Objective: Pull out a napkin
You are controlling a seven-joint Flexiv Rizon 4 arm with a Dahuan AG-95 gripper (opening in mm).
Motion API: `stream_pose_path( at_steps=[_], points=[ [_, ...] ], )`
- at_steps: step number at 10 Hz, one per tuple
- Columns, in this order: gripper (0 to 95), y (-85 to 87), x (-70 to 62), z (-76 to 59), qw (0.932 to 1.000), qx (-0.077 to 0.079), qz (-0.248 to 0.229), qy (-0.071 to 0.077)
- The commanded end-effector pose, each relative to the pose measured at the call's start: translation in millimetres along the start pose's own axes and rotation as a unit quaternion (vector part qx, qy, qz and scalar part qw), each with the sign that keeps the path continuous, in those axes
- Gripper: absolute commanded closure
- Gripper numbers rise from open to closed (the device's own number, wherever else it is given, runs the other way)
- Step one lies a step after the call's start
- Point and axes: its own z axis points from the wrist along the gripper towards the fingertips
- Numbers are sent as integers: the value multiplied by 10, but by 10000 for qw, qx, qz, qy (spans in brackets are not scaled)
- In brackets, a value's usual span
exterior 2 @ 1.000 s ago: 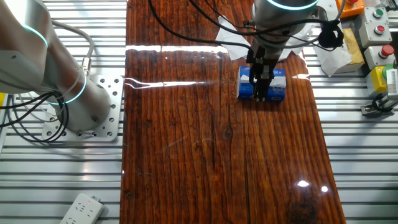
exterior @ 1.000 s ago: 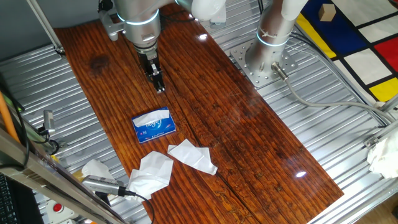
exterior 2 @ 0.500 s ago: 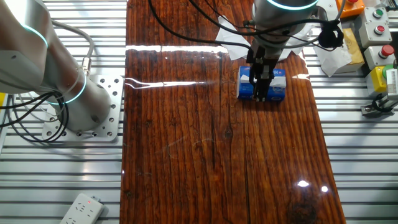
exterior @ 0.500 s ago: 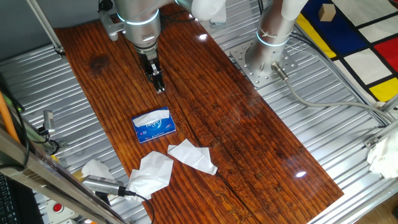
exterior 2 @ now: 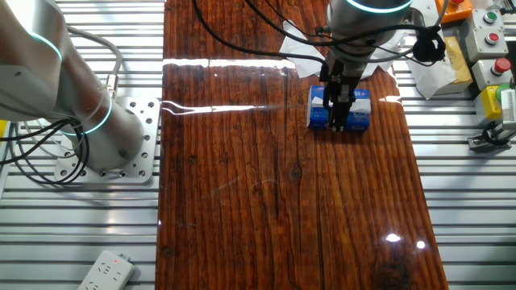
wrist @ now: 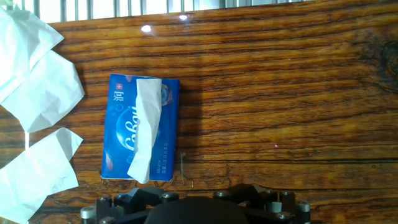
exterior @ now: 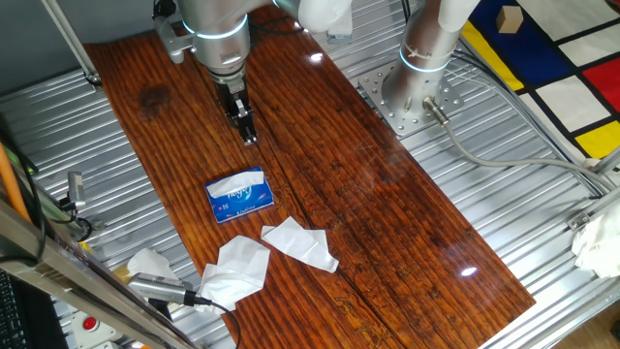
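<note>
Blue tissue pack (wrist: 141, 127) lying flat on the wooden table (exterior: 387, 223), taken here as the landmark. Napkin (wrist: 144, 129) poking out of the pack's top slot as a long white strip, running almost the full length of the pack, its free end curling up a little at one end. Same strip visible in one fixed view as a white patch along the pack's upper edge (exterior: 232, 182).

Gripper (exterior: 246, 131) hanging above bare wood, up-table from the pack and well apart from it, holding nothing. Fingers (exterior: 242, 116) pointing down, fully open, though hard to see from this angle. In the other fixed view, gripper (exterior 2: 337, 121) overlapping the pack only by line of sight.

Loose tissues (exterior: 300, 242) beyond the pack on the side away from the gripper, two near it and a crumpled one further off toward the table edge; not part of the job.

Likely handling: very light, limp, easily torn, no stiffness at all. Best hold probably the raised middle or the curled free end of the strip, pinched above the slot so the fingertips miss the slick plastic wrap. Pack itself light, so a risk of it lifting or sliding along with a straight-up pull.
</note>
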Motion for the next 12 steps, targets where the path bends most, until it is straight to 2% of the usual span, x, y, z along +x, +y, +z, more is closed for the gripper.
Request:
stream_pose_path(
  at_steps=[1,4,7,12],
  points=[
    [950,1,2,-2,9964,-252,-270,-762],
    [950,1,2,-2,9965,-238,-268,-756],
    [950,1,1,-3,9971,-171,-275,-684],
    [950,2,-2,-5,9989,-112,-267,-363]
  ],
)
